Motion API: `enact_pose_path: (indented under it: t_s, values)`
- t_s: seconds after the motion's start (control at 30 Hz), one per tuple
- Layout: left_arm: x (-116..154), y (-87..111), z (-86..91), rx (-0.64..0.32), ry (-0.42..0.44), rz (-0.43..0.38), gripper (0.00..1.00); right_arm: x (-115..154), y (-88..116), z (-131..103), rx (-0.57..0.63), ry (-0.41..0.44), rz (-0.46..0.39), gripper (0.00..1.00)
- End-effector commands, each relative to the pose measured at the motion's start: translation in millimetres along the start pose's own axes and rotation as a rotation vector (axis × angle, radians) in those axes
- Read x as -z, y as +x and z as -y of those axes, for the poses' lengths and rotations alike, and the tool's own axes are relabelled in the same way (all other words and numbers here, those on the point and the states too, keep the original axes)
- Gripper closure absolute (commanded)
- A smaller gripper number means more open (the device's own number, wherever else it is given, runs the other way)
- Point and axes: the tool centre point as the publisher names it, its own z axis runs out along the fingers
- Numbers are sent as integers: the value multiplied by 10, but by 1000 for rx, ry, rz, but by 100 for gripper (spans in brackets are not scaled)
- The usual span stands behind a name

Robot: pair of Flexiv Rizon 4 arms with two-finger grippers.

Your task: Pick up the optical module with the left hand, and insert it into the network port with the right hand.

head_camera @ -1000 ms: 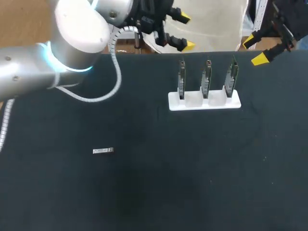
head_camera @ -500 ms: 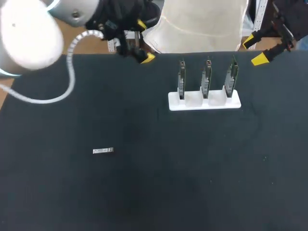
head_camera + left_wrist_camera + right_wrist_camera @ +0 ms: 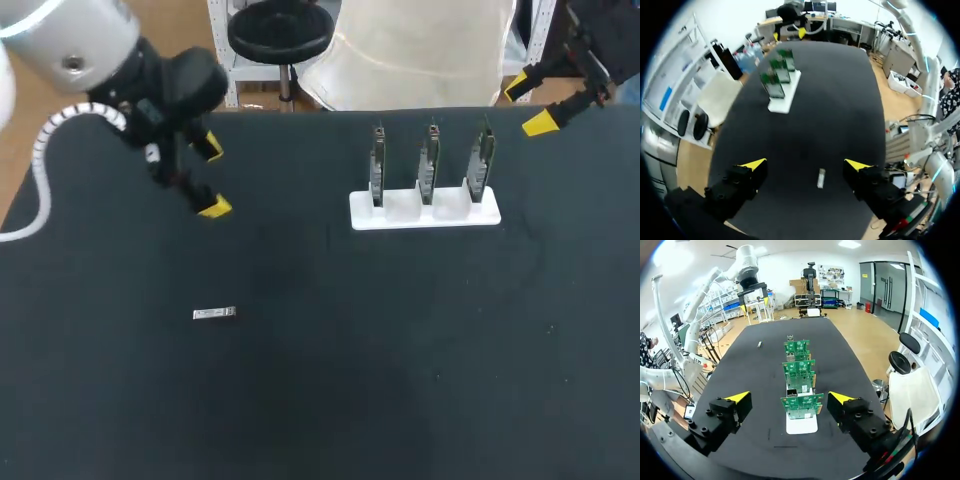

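The optical module (image 3: 214, 314) is a small silver bar lying flat on the black table, left of centre; it also shows between and just ahead of the fingers as the module (image 3: 821, 178). My left gripper (image 3: 211, 177) hangs open above the table's back left, up and away from the module. A white holder (image 3: 424, 212) carries three upright green boards (image 3: 430, 160) with the network ports. My right gripper (image 3: 529, 104) stands open at the back right edge, behind the holder. In the right wrist view the boards (image 3: 799, 375) line up ahead of the open gripper (image 3: 788, 399).
The black table (image 3: 400, 380) spreads wide around the module and in front of the holder. A pale covered object and a stool stand just beyond the far edge.
My left arm has swung from the back centre leftward and forward, bringing its open gripper over the table's back left. The right arm, the module and the holder have stayed put.
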Motion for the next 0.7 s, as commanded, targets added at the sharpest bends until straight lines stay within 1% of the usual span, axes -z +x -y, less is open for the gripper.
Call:
enact_pose_path:
  t_s: [0.03,0.13,0.17,0.2,0.33,0.4,0.43,0.53,0.63,0.7]
  values:
    - [-51,170,3,25,18,-73,0,-3,1,-25,1,6,0,0]
    - [-147,292,45,32,44,-116,0,-3,1,-25,1,6,0,0]
    - [-182,330,54,34,53,-116,0,-3,1,-25,1,6,0,0]
    - [-218,367,56,41,55,-137,0,-3,1,-25,1,6,0,0]
    - [-384,493,88,-2,33,-250,0,-3,1,-25,1,6,0,0]
    - [-463,537,117,-22,31,-252,0,-3,1,-25,1,6,0,0]
    - [-515,573,142,-35,31,-272,0,-3,1,-25,1,6,0,0]
    - [-634,648,180,-35,21,-276,0,-3,1,-25,1,6,0,0]
    - [-725,674,222,-51,18,-285,0,-3,1,-25,1,6,0,0]
    - [-825,721,264,-54,20,-302,0,-3,1,-25,1,6,0,0]
